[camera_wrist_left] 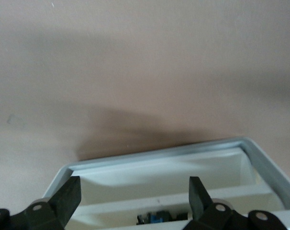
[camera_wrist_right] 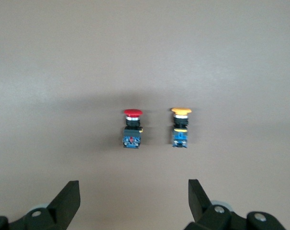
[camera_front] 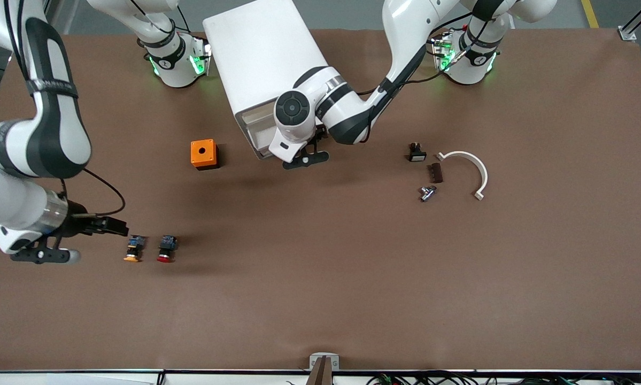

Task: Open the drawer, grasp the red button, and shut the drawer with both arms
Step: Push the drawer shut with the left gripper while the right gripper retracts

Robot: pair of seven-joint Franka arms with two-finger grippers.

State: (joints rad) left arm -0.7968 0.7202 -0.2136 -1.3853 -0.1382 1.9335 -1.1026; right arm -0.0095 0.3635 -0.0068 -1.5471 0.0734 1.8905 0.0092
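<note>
Buttons first: we see the button [camera_front: 167, 248] with the red cap lying on its side on the brown table [camera_front: 352, 299], toward the right arm's end and roughly midway between the robots' edge and the camera edge. Just beside it, closer to that end, lies the orange-capped button [camera_front: 134, 248]; the two are apart, not touching. In the right wrist view the red button [camera_wrist_right: 132, 128] and its orange twin [camera_wrist_right: 181, 127] sit ahead of the fingers [camera_wrist_right: 68, 201], which stand spread wide with nothing between them. We place the right gripper [camera_front: 106, 225] high over the table, next to the orange-capped one.

We find the white cabinet [camera_front: 261, 59] at the robots' edge, near the middle of it. The left gripper [camera_front: 305, 158] hovers at its front, over a pulled-out drawer [camera_wrist_left: 173, 163]; its fingers [camera_wrist_left: 197, 194] are parted and hold nothing. Inside that tray we glimpse a dark-and-blue part [camera_wrist_left: 157, 219].

An orange cube [camera_front: 203, 154] sits between the cabinet and the buttons. Toward the left arm's end lie a white curved bracket [camera_front: 472, 166] and a few small parts [camera_front: 430, 174].
</note>
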